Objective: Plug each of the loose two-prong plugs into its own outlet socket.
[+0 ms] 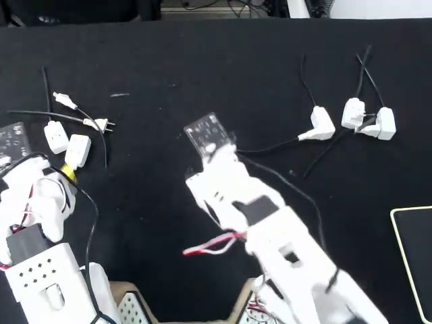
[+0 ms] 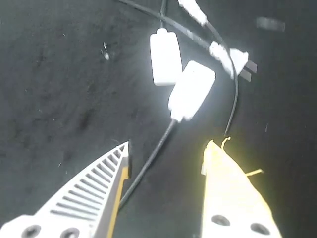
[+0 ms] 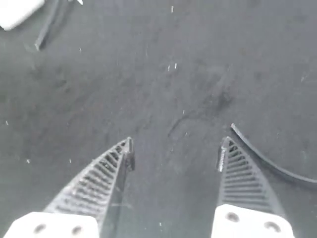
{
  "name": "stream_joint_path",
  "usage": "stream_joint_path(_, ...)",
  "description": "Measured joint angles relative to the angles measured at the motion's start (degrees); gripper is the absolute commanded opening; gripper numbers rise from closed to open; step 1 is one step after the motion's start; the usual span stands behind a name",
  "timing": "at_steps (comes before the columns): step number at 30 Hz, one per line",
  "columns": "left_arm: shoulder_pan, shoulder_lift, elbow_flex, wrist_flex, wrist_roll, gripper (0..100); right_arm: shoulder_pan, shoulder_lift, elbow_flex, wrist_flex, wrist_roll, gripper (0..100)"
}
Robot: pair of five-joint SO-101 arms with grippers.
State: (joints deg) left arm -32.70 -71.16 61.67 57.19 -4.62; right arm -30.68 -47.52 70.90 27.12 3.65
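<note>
Black and matte, the table carries cords and small white fittings in two loose groups. The left tool hangs spread wide above it, one white finger and one yellow, pinching nothing. A thin black cord passes through the gap between them. That cord leads to the nearer socket block, which lies just ahead of the fingertips and close against a corner of the farther socket block. Just past the blocks lies a two-prong plug, its prongs pointing away from them, and a second plug lies beyond it on the same tangle.

The right tool is also spread and empty, over bare table near the middle, with another cord curving just beside one finger. Well apart, toward the far right, sit an angled white fitting and a close pair of fittings. Whether that pair is already mated cannot be told.

The step in hand looks like an approach to the left group, with nothing yet grasped. The next move probably calls for the left tool to come down and close across the nearer socket block's sides to steady it. A plug would then be brought with its prongs lined up to the slots. The cord lying in the gap could get caught in the grip.
</note>
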Motion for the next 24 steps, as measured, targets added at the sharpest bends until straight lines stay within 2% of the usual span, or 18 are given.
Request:
stream_joint_path(4, 0.0, 0.3, 1.8, -4.3, 0.7, 25, -0.1, -9.6, 9.5, -6.5, 0.0, 25.4)
stream_joint_path(10, 1.3, 9.3, -0.9, -4.6, -1.4, 25, -0.4, -16.3, 9.8, -2.6, 0.0, 25.4)
stream_joint_path(18, 1.5, 41.7, -26.2, 6.1, -7.6, 25, -2.8, -16.4, 9.8, -2.5, 0.0, 25.4)
stream_joint_path(24, 1.7, 61.4, -41.7, 7.6, -14.8, 25, -3.3, -16.4, 9.8, -2.5, 0.0, 25.4)
